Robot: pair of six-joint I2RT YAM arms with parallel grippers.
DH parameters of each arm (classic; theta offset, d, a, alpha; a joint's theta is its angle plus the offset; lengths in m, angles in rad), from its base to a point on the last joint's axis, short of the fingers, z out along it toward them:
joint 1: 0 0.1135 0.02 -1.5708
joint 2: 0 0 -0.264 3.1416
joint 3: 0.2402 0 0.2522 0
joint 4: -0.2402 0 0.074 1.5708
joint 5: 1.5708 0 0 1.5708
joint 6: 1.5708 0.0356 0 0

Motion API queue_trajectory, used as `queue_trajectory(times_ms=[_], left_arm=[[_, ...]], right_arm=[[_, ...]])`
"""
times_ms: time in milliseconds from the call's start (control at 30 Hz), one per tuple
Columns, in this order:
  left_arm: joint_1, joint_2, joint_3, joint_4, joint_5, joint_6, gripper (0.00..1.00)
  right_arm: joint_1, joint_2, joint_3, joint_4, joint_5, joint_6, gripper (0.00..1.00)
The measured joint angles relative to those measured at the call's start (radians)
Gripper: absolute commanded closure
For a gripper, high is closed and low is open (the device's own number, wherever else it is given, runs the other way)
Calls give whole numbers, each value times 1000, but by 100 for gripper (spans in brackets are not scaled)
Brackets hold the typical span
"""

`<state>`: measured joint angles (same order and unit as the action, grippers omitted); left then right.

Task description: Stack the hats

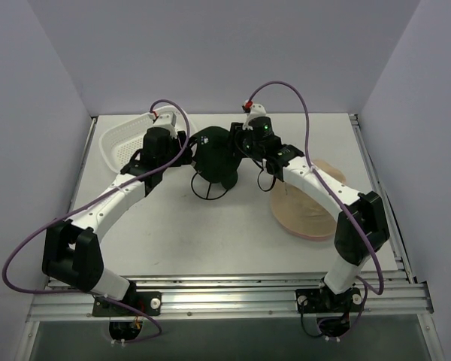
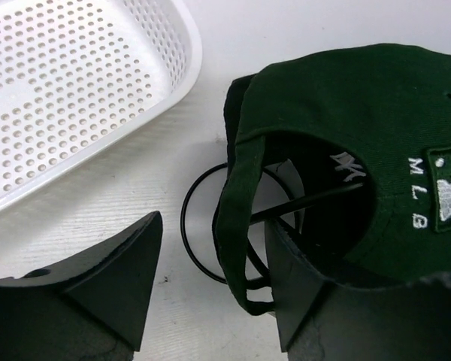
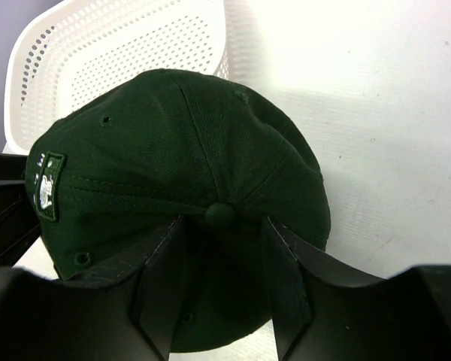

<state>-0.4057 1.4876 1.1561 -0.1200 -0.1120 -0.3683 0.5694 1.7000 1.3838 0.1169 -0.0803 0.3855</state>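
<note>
A dark green baseball cap [image 1: 214, 154] with a white logo sits on a black wire stand [image 1: 208, 188] at the table's middle back. A black edge [image 2: 236, 105] shows under it; I cannot tell if this is the black cap. My left gripper [image 1: 186, 150] is open at the cap's left side, and the cap's back strap [image 2: 237, 218] hangs between its fingers [image 2: 116, 286]. My right gripper [image 1: 239, 143] is open over the crown [image 3: 173, 150], its fingers [image 3: 165, 278] astride the top button. A pink bucket hat [image 1: 308, 210] lies flat at the right, a tan edge [image 1: 332, 171] beside it.
A white plastic mesh basket [image 1: 124, 139] stands at the back left, close to my left gripper; it also shows in the left wrist view [image 2: 75, 83] and the right wrist view [image 3: 120, 37]. My right arm reaches over the pink hat. Grey walls close in three sides.
</note>
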Motion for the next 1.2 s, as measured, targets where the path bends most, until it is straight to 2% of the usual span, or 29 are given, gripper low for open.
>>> queue_trajectory(times_ms=[200,533,567,733,900,1000,1067,1100,1200], left_arm=[[3,40,-4,11,-52,-15,43],[3,83,3,47,-85,-22,42],[3,83,3,49,-87,-21,38],[8,71,-2,42,-91,-20,26],[14,1,-3,-9,-85,-21,11],[14,-71,-3,-35,-79,-23,4],[14,-117,5,-58,-73,-26,6],[14,-130,11,-68,-71,-28,6],[14,-164,43,-101,-61,-32,6]], right_arm=[[2,0,-2,2,-7,0,58],[2,0,-2,2,-7,-1,58],[2,0,-2,2,-7,-1,58],[2,0,-2,2,-7,-1,57],[1,0,-2,-2,-6,-1,57],[-2,-4,-2,-11,-5,-1,51],[-6,-14,-2,-27,-5,0,44],[-10,-23,-2,-35,-5,0,36],[-24,-63,-2,-62,6,0,23]])
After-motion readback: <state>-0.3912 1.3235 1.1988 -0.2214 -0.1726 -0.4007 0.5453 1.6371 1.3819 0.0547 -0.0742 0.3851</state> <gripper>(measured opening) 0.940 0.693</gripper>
